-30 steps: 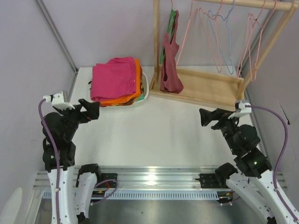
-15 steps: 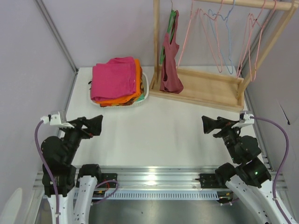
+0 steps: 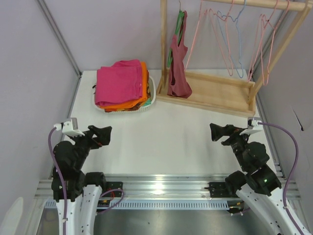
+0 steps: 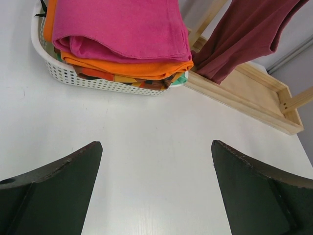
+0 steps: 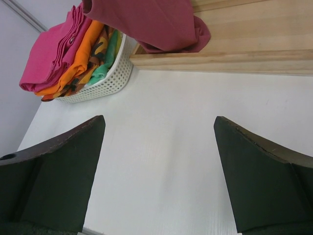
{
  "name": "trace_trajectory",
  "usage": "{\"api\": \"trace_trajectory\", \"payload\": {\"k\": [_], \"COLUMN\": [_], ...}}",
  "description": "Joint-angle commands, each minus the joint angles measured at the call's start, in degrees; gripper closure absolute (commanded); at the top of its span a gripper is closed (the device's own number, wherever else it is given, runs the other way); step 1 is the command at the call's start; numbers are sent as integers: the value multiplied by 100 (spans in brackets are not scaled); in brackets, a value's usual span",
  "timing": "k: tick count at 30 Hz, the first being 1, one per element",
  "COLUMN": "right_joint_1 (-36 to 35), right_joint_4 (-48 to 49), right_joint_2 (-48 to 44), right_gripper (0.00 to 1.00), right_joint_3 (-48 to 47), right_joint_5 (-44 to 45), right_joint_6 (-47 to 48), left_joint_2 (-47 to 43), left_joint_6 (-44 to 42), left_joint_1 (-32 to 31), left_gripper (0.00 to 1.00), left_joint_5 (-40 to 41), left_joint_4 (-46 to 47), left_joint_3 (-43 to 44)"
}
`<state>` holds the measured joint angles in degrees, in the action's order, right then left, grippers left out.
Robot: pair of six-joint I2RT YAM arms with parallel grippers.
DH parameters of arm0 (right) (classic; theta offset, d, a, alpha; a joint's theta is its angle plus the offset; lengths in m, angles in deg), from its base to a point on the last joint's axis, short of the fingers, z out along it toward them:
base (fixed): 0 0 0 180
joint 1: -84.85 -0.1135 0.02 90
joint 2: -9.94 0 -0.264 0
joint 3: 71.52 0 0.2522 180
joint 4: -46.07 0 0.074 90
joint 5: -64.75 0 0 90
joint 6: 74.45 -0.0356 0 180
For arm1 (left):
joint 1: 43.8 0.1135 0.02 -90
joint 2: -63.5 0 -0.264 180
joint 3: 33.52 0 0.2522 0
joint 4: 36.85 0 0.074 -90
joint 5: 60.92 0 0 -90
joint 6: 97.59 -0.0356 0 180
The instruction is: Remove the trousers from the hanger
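Note:
The magenta-pink trousers (image 3: 120, 81) lie folded on top of a stack of clothes in a white basket, also seen in the left wrist view (image 4: 117, 24) and the right wrist view (image 5: 49, 58). A light-pink wire hanger (image 3: 220, 44) hangs bare on the wooden rail at the back. My left gripper (image 3: 104, 134) is open over bare table, well in front of the basket, with nothing between its fingers (image 4: 156, 143). My right gripper (image 3: 214, 132) is open and empty too (image 5: 159, 118), in front of the rack.
The white basket (image 3: 150, 95) holds an orange cloth (image 3: 137, 102) and other folded clothes. A maroon garment (image 3: 178, 73) hangs from a green hanger (image 3: 180, 24) over the rack's wooden base (image 3: 215, 93). A light-blue hanger (image 3: 239, 49) and more pink hangers share the rail.
Both arms have drawn back toward the near edge and dropped lower. The left gripper moved most. Both stayed open and empty.

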<state>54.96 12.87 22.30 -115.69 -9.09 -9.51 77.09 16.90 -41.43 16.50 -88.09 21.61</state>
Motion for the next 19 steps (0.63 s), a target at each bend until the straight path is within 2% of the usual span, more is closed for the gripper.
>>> {"api": "trace_trajectory", "payload": {"k": [1, 19], "right_joint_1": [-8, 10], "right_joint_4": [98, 265], "right_joint_2": [-76, -23], "right_gripper": [1, 1], "right_joint_3": [36, 71], "right_joint_5": [159, 72], "right_joint_6": [-69, -87], "left_joint_2": [4, -5], "left_joint_6": [3, 82], "left_joint_1": [-26, -9], "left_gripper": [0, 0], "left_joint_5": [-17, -175], "left_joint_4": [126, 364], "left_joint_3": [-67, -269]}}
